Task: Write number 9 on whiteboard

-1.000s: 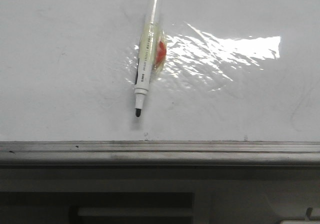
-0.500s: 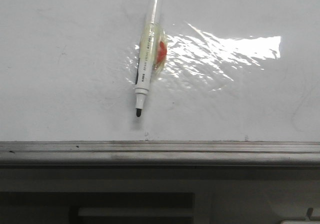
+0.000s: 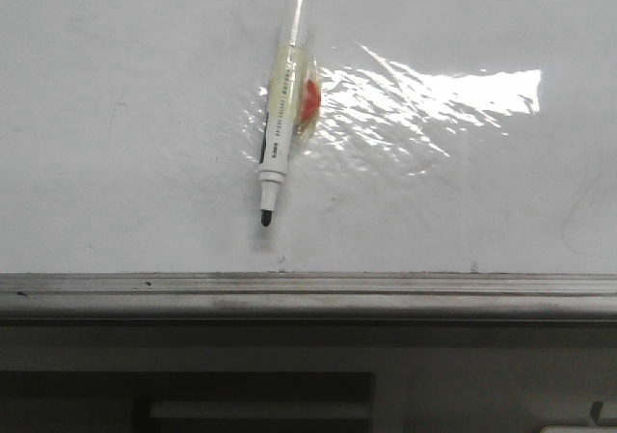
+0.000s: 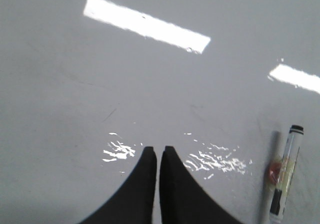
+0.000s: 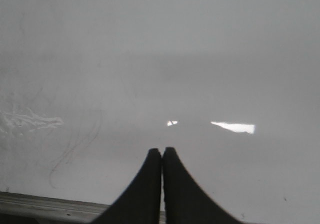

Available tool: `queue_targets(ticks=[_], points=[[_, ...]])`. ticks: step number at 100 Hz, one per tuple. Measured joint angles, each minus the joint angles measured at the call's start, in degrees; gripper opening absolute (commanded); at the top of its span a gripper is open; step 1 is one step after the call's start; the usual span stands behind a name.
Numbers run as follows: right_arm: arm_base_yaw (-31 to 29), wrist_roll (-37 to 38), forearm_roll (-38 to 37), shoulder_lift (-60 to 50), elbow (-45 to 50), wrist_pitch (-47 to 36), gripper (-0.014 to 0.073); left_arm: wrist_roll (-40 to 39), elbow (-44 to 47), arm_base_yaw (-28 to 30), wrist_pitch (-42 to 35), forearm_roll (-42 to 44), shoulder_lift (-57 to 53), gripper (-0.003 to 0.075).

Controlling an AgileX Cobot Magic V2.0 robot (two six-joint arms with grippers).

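Lowest in the front view: dull grey panel (image 3: pixel 289 394) with dark slots, then one scuffed grey metal edge strip (image 3: pixel 308 293) running straight across. Beyond it, the whiteboard (image 3: pixel 125 115), glossy and flat, filling the upper frame with faint smudges and one crinkled glare patch at centre right. Lying on it, upper centre: one marker (image 3: pixel 282 105), slim white barrel, uncapped, dark tip pointing toward the strip, black end cap farthest away. Beside the barrel, a small red blob under shiny clear film. No drawn number 9 to be made out anywhere on the board.

Left wrist view: left tool (image 4: pixel 158 151), two black tapered fingers pressed nearly together, gripping nothing, marker well off at lower right. Right wrist view: right tool (image 5: pixel 162 151), same black pair, closed tip to tip, bare, over smudged board near the strip.
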Motion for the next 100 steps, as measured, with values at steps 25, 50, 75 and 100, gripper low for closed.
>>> queue_targets(ticks=[25,50,75,100], points=[[0.26,0.0,-0.29,3.08,-3.48,2.89,0.0343,7.66,-8.23,-5.2,8.62,3.72,13.98,0.0377],[3.51,0.0,-0.89,3.23,-3.48,4.31,0.0419,18.02,-9.4,-18.27,10.78,-2.15,24.78,0.0386],[3.94,-0.04,-2.39,3.45,-3.48,4.58,0.0419,13.0,-12.69,-38.13,-5.85,-0.19,33.09,0.0383],[3.94,-0.14,-2.47,3.45,-3.48,6.33,0.0419,6.14,-13.88,-51.14,-20.6,-0.86,45.27,0.0383]])
